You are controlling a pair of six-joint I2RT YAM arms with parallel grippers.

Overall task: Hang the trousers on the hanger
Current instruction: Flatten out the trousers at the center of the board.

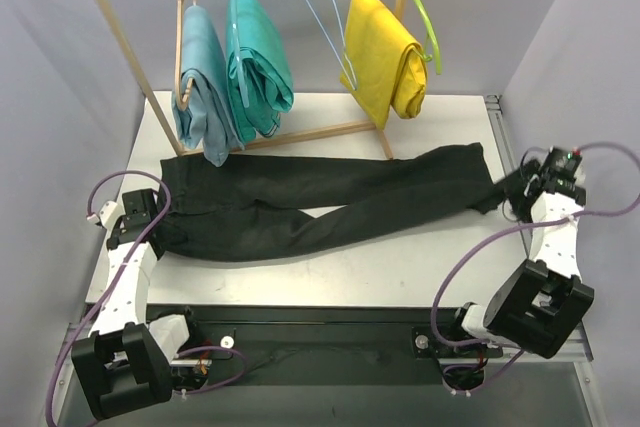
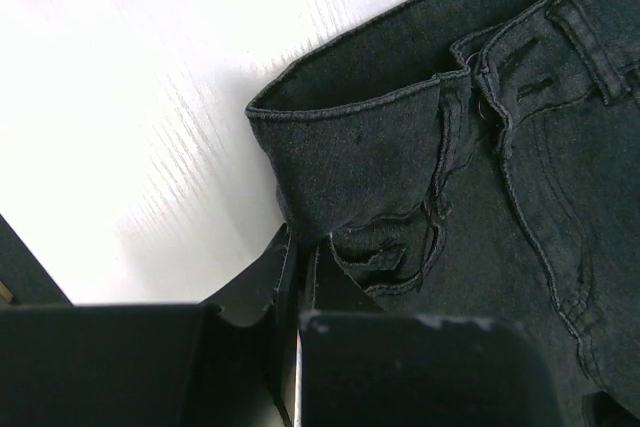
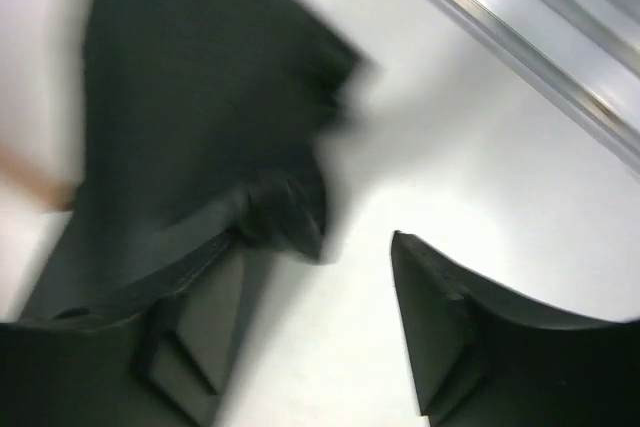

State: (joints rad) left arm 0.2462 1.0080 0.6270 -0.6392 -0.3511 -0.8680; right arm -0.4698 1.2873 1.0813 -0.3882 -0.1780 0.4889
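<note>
Top view: trousers [image 1: 320,202] lie flat, spanning from left gripper [image 1: 150,209] to right gripper [image 1: 520,192]; hanger [image 1: 318,7] hangs on the rail, well beyond both.
Left wrist: jaws pinched on the waistband, probably ready to lift.
Right wrist: jaws apart, hem beside one finger; blurred.

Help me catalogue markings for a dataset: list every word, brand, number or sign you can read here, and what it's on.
None readable. The black trousers show no label or print, nor does anything else in view; the right wrist view is motion-blurred.
</note>
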